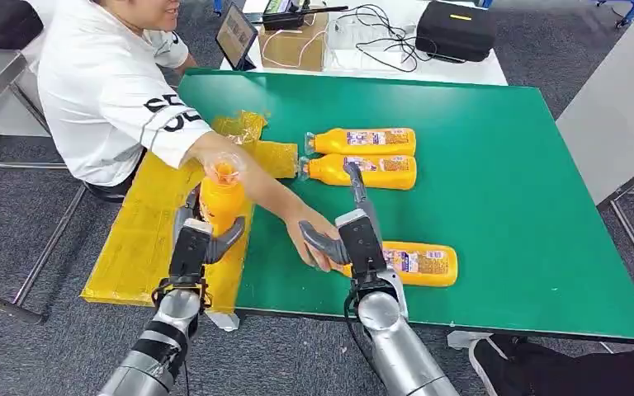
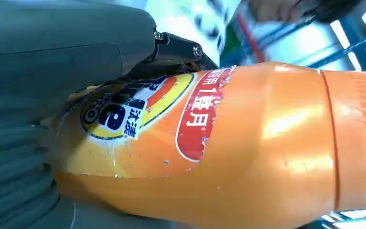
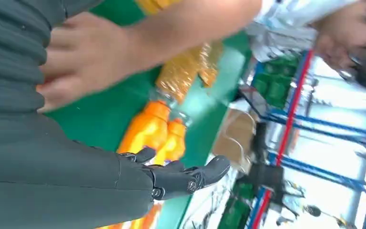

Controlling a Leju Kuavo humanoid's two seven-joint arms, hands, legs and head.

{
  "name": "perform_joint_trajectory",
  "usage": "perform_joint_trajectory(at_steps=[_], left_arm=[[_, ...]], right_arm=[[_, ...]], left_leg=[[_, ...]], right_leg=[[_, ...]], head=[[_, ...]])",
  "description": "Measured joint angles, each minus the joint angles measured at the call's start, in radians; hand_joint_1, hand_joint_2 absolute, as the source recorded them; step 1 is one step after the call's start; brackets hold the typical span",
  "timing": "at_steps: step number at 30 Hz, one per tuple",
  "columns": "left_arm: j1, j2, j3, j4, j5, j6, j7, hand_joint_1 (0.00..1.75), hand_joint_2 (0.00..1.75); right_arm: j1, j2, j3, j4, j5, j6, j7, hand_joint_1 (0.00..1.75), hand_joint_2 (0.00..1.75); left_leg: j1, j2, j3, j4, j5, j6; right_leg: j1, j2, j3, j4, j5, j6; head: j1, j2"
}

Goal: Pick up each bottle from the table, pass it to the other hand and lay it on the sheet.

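My left hand [image 1: 194, 245] grips an orange bottle [image 1: 220, 200] upright above the yellow sheet [image 1: 136, 243]; its torn label fills the left wrist view [image 2: 219, 143], against the grey palm [image 2: 52, 95]. My right hand [image 1: 355, 235] is open, fingers stretched out, high above a third bottle [image 1: 419, 264] lying on the green table [image 1: 512, 165]. A person's hand [image 1: 314, 237] reaches across to that bottle's neck, below my thumb. Two more bottles [image 1: 363, 142] [image 1: 365, 170] lie side by side farther back, also seen past my right fingers [image 3: 190, 176] as bottles [image 3: 147, 129].
A person in a white shirt [image 1: 103, 82] leans in from the left, their arm crossing between my hands. Crumpled yellow wrap [image 1: 243, 128] lies at the sheet's far end. A cardboard box [image 1: 293, 45], tablet [image 1: 235, 33] and black case [image 1: 454, 29] stand beyond the table.
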Motion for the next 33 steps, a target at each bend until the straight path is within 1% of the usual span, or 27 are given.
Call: perform_joint_trajectory(at_steps=[3,7,12,20,24,27,30,31,32,33], left_arm=[[-0.036,0.048,0.018,0.050,-0.190,0.038,0.053,1.75,1.75],[-0.083,0.107,0.023,0.169,-0.379,0.031,0.080,1.75,1.75],[-0.140,0.152,0.005,0.298,-0.505,0.013,0.103,1.75,1.75],[-0.184,0.174,-0.009,0.380,-0.526,0.012,0.110,1.75,1.75],[-0.204,0.182,-0.035,0.424,-0.627,0.002,0.169,1.75,1.75],[-0.224,0.195,-0.066,0.465,-0.696,-0.048,0.184,1.75,1.75],[-0.252,0.220,-0.117,0.512,-0.776,-0.133,0.216,1.75,1.75],[-0.261,0.227,-0.128,0.524,-0.784,-0.160,0.229,1.54,1.75],[-0.270,0.228,-0.137,0.534,-0.793,-0.176,0.237,0.14,1.75],[-0.275,0.229,-0.144,0.541,-0.795,-0.185,0.242,0.00,1.75]], right_arm=[[0.009,-0.011,-0.021,-0.045,-0.012,0.007,-0.003,0.00,1.75],[0.011,-0.021,-0.036,-0.068,-0.027,0.033,-0.004,0.00,1.75],[0.006,-0.022,-0.044,-0.069,-0.035,0.054,-0.007,0.00,1.75],[0.003,-0.023,-0.046,-0.069,-0.038,0.056,-0.007,0.00,1.75],[0.001,-0.023,-0.046,-0.068,-0.039,0.069,-0.007,0.00,1.75],[-0.009,-0.022,-0.046,-0.061,-0.042,0.084,-0.007,0.00,1.75],[-0.023,-0.022,-0.046,-0.047,-0.042,0.109,-0.005,0.00,1.75],[-0.027,-0.022,-0.046,-0.040,-0.042,0.115,-0.004,0.00,1.75],[-0.030,-0.022,-0.046,-0.035,-0.041,0.120,-0.003,0.00,1.75],[-0.032,-0.022,-0.046,-0.031,-0.041,0.122,-0.002,0.00,1.75]], left_leg=[[0.000,0.000,0.000,0.000,0.000,0.000],[0.000,0.000,0.000,0.000,0.001,0.000],[0.000,0.000,0.000,0.000,0.001,0.000],[0.000,0.000,0.001,0.000,0.001,-0.001],[0.000,0.000,0.001,0.000,0.001,-0.001],[0.000,0.000,0.002,0.000,0.001,-0.001],[0.000,0.000,0.004,-0.001,0.001,-0.001],[0.000,0.000,0.005,-0.001,0.001,-0.001],[0.000,0.000,0.005,-0.001,0.001,-0.001],[0.000,-0.001,0.006,-0.001,0.000,-0.001]], right_leg=[[0.000,0.000,0.000,0.000,0.000,0.000],[0.000,0.000,0.000,0.000,0.000,0.000],[0.000,0.000,0.000,0.000,0.000,0.000],[0.000,0.000,0.001,0.000,0.000,0.000],[0.000,0.000,0.001,0.001,0.000,0.000],[0.000,0.000,0.002,0.001,0.000,0.000],[0.000,0.000,0.003,0.001,0.000,0.000],[0.000,0.000,0.004,0.001,0.000,0.000],[0.000,0.000,0.006,0.001,0.000,0.000],[0.000,0.000,0.007,0.001,0.000,0.000]], head=[[0.000,0.000],[0.000,0.000],[0.000,0.000],[0.000,0.000],[0.000,0.000],[0.000,0.000],[-0.001,0.000],[0.000,0.000],[0.000,0.000],[0.000,0.000]])
